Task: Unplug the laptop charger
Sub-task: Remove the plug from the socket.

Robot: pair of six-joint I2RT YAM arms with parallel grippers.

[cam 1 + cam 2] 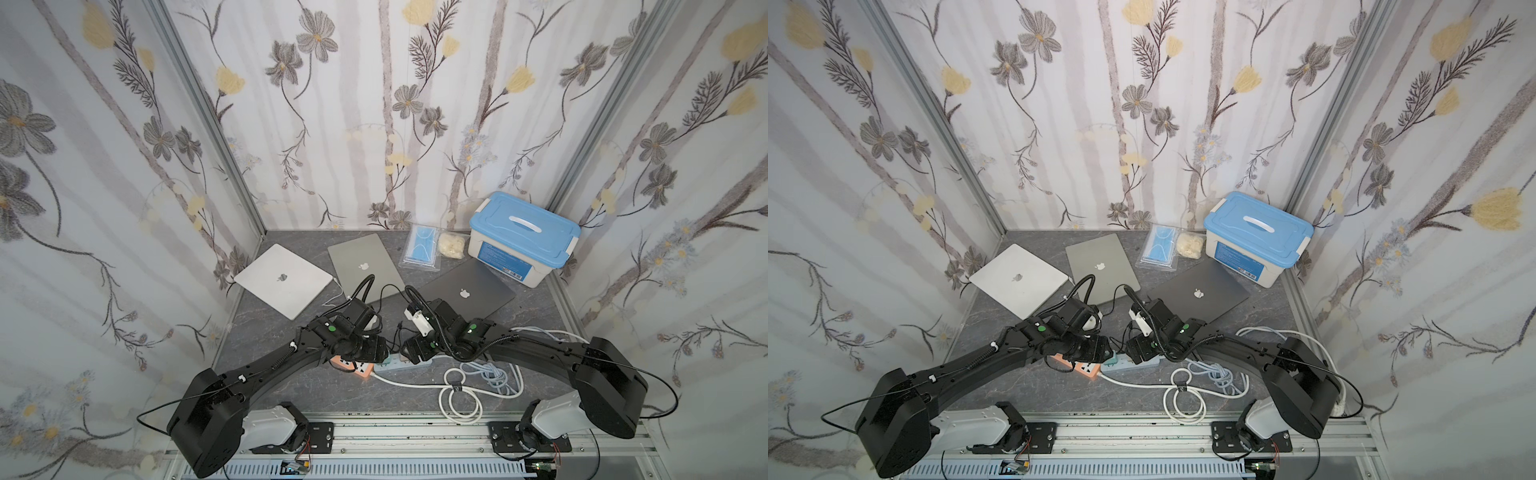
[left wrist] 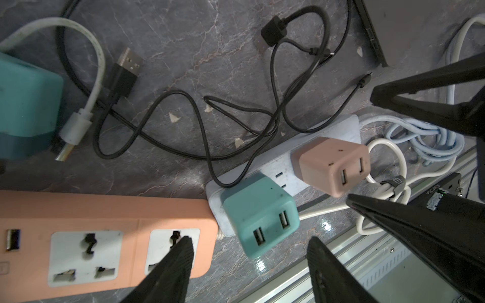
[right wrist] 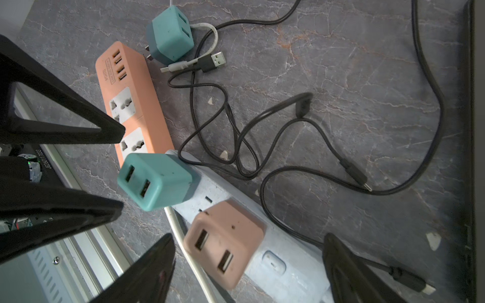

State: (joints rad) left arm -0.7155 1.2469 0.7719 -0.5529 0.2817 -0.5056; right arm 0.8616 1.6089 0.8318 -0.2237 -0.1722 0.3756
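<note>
Two cube chargers, each with two USB ports on its outer face, stood plugged into the pale power strip (image 3: 275,265) toward 6 o'clock on the surface (image 2: 210,52): a teal charger (image 2: 259,217) and a pink charger (image 3: 225,241). The left tool (image 2: 249,240) was spread, lined up on the teal charger. The right tool (image 3: 248,237) was spread about the pink charger. An orange power strip (image 2: 105,210) lay at 9 o'clock of the pale one.

orange strip (image 2: 105,210) cropped (one end), laptop (image 2: 420,26) cropped
</note>
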